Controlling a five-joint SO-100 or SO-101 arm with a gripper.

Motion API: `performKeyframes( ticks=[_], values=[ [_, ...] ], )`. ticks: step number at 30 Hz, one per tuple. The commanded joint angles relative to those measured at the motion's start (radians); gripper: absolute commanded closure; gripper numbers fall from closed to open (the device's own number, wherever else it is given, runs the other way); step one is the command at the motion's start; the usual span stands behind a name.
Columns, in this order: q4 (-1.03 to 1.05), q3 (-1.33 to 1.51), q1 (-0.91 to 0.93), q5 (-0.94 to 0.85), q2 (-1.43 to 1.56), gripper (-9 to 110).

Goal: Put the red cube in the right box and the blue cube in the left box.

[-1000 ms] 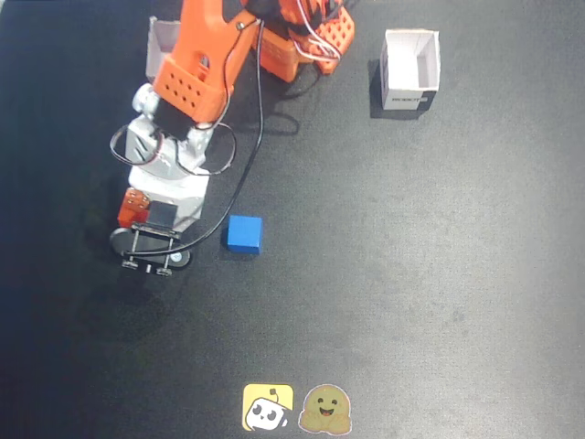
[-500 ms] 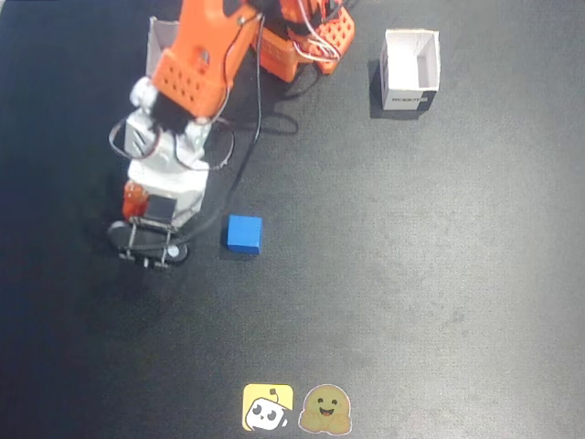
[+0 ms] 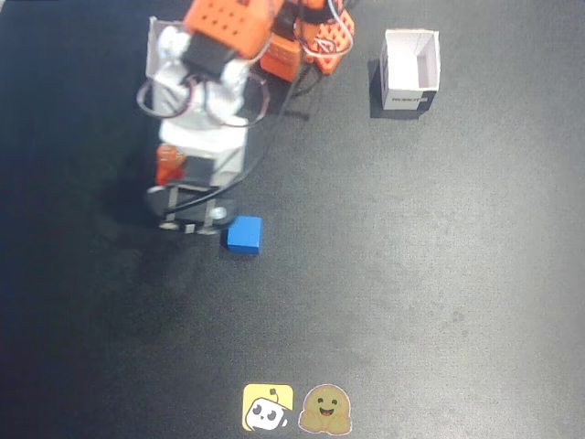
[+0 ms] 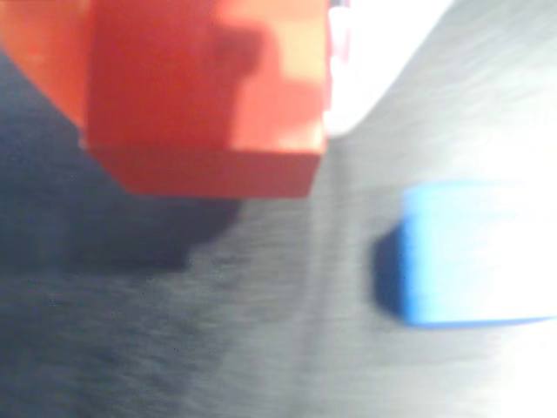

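In the fixed view my gripper (image 3: 167, 176) sits at the left of the black mat, shut on the red cube (image 3: 165, 169), of which only a sliver shows beside the white wrist. The wrist view shows the red cube (image 4: 209, 96) large at the top left, lifted off the mat with its shadow beneath. The blue cube (image 3: 244, 234) lies on the mat just right of the gripper, and the blue cube (image 4: 479, 252) is at the right edge of the wrist view. The left box (image 3: 155, 41) is mostly hidden behind the arm. The right box (image 3: 409, 69) stands open at the upper right.
The arm's orange base (image 3: 315, 37) and its loose cables sit between the two boxes at the top. Two stickers, a yellow one (image 3: 268, 407) and a brown one (image 3: 326, 409), lie at the bottom edge of the mat.
The arm has drawn back towards the top of the fixed view and a little right, carrying the red cube with it. The blue cube has not moved.
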Motion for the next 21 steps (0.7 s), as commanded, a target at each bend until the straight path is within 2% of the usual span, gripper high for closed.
performKeyframes(
  ticks=[1,8,21],
  values=[
    [0.023,-0.025,-0.051,0.012,0.058,88],
    [0.031,-0.032,-0.078,0.02,0.055,88],
    [0.195,-0.061,0.051,0.055,0.13,88]
  ],
)
